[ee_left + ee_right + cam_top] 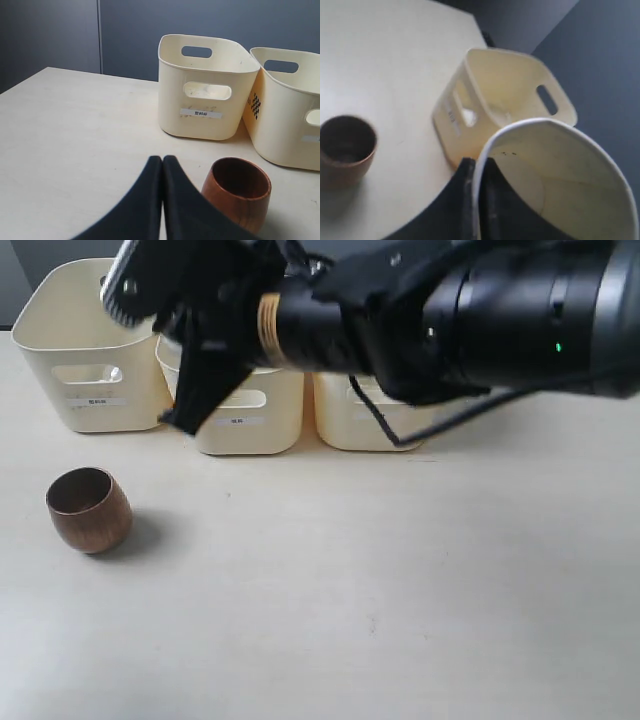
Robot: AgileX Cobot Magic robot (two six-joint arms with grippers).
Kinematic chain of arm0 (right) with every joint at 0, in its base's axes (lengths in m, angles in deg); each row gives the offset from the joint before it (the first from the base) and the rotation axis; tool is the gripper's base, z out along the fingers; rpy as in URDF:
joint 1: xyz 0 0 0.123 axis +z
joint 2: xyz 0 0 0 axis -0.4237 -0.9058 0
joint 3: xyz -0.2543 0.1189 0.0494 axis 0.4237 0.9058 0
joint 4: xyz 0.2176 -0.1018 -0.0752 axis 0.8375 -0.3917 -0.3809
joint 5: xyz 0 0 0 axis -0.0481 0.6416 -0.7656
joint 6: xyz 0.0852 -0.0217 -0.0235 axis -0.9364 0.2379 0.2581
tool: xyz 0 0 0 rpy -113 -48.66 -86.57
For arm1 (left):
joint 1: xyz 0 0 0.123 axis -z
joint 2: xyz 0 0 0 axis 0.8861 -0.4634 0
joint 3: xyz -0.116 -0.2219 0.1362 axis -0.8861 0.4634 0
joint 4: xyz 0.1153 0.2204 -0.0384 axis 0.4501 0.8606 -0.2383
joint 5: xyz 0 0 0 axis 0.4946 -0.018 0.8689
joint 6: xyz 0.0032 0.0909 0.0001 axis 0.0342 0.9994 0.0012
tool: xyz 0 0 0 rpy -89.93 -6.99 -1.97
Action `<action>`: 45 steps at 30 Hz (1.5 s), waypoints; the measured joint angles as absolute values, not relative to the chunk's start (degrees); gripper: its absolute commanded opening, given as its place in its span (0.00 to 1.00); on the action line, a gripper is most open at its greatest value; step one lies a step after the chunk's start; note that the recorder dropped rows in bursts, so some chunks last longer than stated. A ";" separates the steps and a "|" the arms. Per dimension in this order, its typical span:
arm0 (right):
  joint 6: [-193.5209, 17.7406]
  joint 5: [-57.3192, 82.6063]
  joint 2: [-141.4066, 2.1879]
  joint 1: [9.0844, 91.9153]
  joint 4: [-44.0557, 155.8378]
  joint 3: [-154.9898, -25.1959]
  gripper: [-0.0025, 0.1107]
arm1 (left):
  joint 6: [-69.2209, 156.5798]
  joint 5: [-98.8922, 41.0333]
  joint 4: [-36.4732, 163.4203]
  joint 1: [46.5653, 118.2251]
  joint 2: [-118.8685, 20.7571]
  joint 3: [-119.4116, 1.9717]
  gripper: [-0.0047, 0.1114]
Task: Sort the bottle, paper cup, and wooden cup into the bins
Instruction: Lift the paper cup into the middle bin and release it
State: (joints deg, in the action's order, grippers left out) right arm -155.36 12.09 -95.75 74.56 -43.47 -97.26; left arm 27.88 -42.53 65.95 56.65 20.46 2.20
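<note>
Reaching across the table from the right side of the exterior view, the right arm carries its gripper high above the row of three cream bins at the back of the pale table. Its jaws are pinched on the rim of the paper cup, one finger outside the wall and one inside, a hold that suits a thin, light cup and leaves its mouth free; in the right wrist view the cup fills the foreground, with the leftmost bin open below and beyond it. Held this high, the cup can clear the bin walls, and it looks poised for a drop into one of them, though which bin is meant cannot be told. The wooden cup stands upright and alone on the table, in front of the leftmost bin and well apart from it. Well away from it waits the left gripper, jaws pressed together and holding nothing, probably parked clear of the crossing arm. No bottle shows in any view; it may already lie in a bin, but that is hidden.
</note>
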 measured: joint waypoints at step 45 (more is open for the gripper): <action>-170.44 4.91 -123.51 61.99 -38.41 -120.48 0.30 | 27.88 -42.53 65.95 56.65 20.46 2.20 0.04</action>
